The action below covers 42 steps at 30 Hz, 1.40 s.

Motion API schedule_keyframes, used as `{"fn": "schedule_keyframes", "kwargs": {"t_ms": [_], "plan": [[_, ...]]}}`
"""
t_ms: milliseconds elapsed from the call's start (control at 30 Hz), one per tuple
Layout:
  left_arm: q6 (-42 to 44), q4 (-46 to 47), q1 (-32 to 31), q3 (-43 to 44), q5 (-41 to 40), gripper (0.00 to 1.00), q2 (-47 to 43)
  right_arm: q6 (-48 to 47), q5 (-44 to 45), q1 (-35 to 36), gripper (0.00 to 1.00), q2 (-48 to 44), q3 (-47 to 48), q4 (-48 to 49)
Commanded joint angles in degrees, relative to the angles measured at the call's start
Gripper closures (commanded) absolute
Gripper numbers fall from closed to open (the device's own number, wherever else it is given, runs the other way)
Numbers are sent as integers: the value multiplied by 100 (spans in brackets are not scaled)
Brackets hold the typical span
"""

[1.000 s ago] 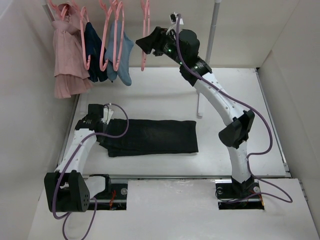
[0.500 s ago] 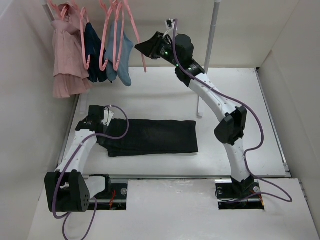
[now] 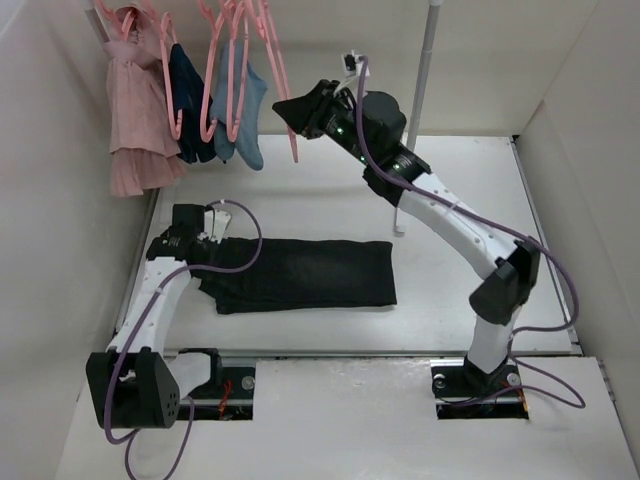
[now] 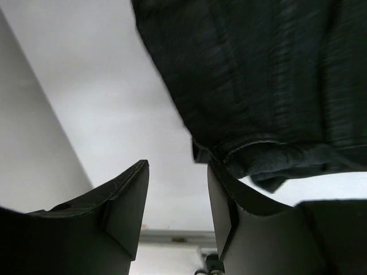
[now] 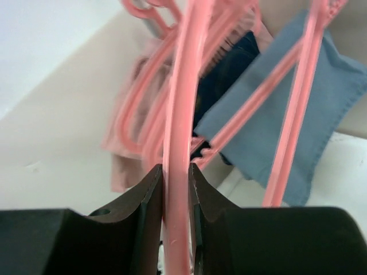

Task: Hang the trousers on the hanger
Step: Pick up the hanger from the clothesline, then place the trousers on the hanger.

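So, the white table (image 3: 330, 190) fills most of the top view. The trousers (image 3: 310, 275) lie flat on it, a dark strip just left of ctr, running left-right. R arm (image 3: 450, 215) reaches from bottom right up to upper ctr. L arm (image 3: 150, 300) runs up the left side to the trousers' left end. Upper left: pink dress (image 3: 135, 110), navy garment (image 3: 185, 95) & light-blue garment (image 3: 250, 115) hang on pink hangers. The hanger (image 5: 180, 143) hangs tilted just right of those, bare. R gripper (image 5: 175, 169) is clamped narrow on its pink bar, both fingers touching it. L gripper (image 4: 178, 166) has jaws apart w/ bare table showing between them. The trousers' hem sits just beside one fingertip; touching or not, can't tell.
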Motion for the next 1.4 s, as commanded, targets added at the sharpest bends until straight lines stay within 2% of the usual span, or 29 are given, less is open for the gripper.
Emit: {"fn": "schedule_keyframes", "kwargs": {"t_ms": [0,100,233,333,433,533,567,700,833,867,1000,1200,1367], "plan": [[-148,-133,-28,323,998,58,-329,-418,501,194,100,-752,-689,677],[-201,68,-28,253,1253,58,-619,-418,833,378,100,-1305,-1481,677],[-95,218,-81,130,1597,58,-1155,-418,1168,642,100,-2043,-3148,677],[246,271,-81,69,1999,58,-1875,-216,1448,809,100,-2703,-4021,677],[467,271,-81,138,2605,49,-2570,-93,1834,1011,100,-3292,-5050,677],[608,219,-81,654,3020,44,-2756,284,2073,1344,100,-3775,-6225,878],[608,219,-81,822,3091,42,-2756,381,2135,1433,100,-3776,-6230,879],[48,-18,-133,1710,3670,40,-1784,1092,2583,1784,100,-3917,-7413,1299],[-560,-89,-431,2370,3926,40,-956,1445,2636,2101,100,-3707,-7943,1687],[-709,-89,-685,2449,3926,40,-615,1524,2636,2180,100,-3541,-7944,1740],[-1395,-89,-1231,2555,3680,37,82,1875,2636,2427,100,-3109,-8216,1960],[-1510,-89,-1416,2503,3487,31,837,2342,2382,2488,100,-2635,-8726,2899],[-1572,43,-1469,2301,3188,31,1348,2106,2040,2488,100,-2239,-8525,2901]]}}
